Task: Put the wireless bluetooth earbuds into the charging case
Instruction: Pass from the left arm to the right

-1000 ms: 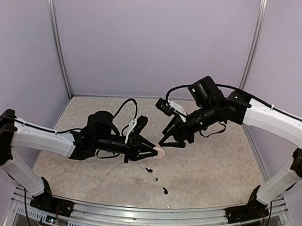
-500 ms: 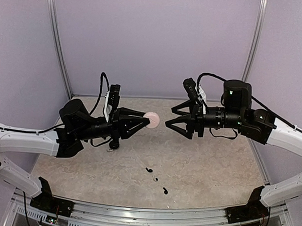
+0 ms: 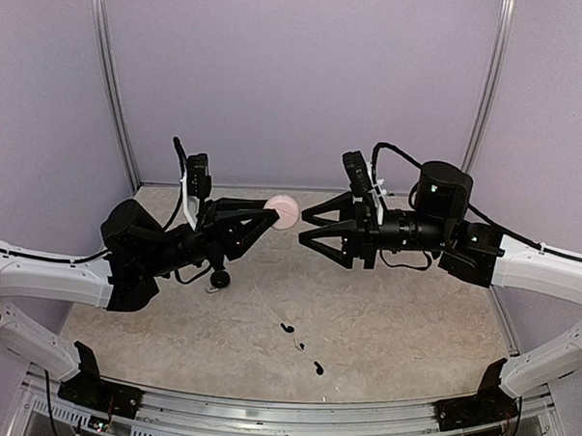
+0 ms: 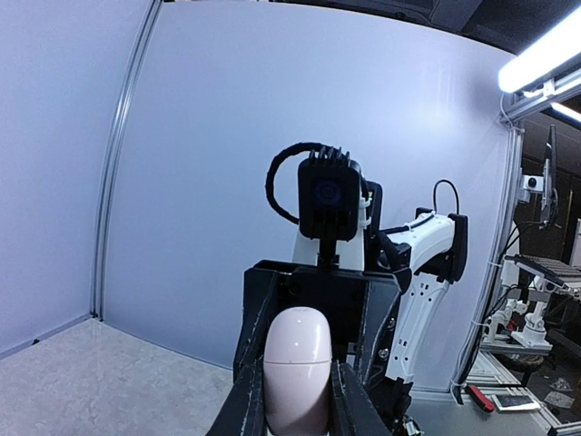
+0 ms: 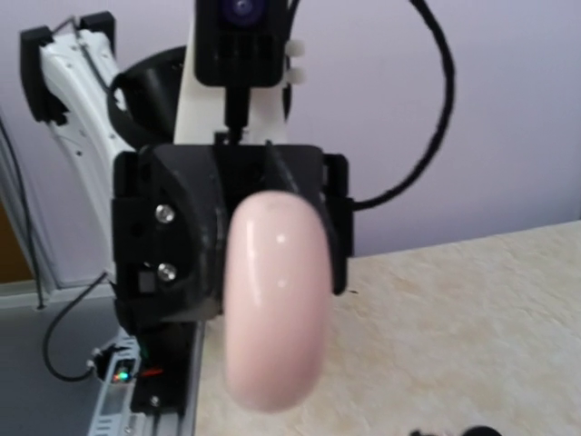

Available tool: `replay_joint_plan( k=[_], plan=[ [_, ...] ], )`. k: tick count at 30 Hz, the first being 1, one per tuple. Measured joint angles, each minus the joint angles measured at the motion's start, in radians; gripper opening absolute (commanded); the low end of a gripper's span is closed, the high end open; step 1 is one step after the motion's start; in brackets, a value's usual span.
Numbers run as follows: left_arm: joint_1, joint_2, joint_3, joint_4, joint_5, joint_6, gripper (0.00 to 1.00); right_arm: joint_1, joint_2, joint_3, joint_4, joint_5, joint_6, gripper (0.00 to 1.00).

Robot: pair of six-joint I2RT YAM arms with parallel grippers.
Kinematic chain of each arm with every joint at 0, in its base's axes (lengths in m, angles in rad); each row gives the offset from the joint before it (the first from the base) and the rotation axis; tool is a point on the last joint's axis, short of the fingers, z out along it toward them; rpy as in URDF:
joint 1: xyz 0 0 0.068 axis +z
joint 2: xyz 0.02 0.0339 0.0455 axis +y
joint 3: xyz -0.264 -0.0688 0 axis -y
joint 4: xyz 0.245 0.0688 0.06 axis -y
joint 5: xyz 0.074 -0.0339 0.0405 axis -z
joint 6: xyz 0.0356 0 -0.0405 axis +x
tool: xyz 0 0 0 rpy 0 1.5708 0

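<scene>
Pale pink and smooth, a round object (image 3: pixel 284 212) sits left of centre in the top view, clamped edge-on in the left gripper (image 3: pixel 273 215) and held high above the surface (image 3: pixel 413 310). Whether it has any part in the job I cannot tell, and no black charging case shows clearly in any view.

At lower centre, the wireless bluetooth earbuds (image 3: pixel 287 328) lie loose on the surface as tiny glossy black bits, well apart from both arms. They look very light, hard and slippery, and much smaller than a finger. A grip would probably hold best as a gentle pinch across the fatter body, square to it, since the rounded shell could squirt out or skid.

Right of centre, the right gripper (image 3: pixel 302 227) is spread open and empty, facing the pink object and close to it.
</scene>
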Motion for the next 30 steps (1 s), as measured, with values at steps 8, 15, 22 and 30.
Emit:
replay_joint_plan(
  k=[8,15,22,30],
  plan=[
    [-0.004,0.001,-0.005,0.055,-0.019,-0.002,0.09,0.011,0.037,0.0,0.102,-0.032,0.046,0.5],
    [-0.007,0.018,-0.005,0.074,-0.02,-0.002,0.09,0.014,0.081,0.004,0.156,-0.052,0.069,0.46],
    [-0.008,0.023,-0.005,0.079,-0.022,-0.001,0.09,0.019,0.1,0.005,0.189,-0.066,0.088,0.45],
    [-0.014,0.041,-0.005,0.087,-0.023,-0.002,0.09,0.021,0.106,0.012,0.227,-0.076,0.1,0.41]
  ],
)
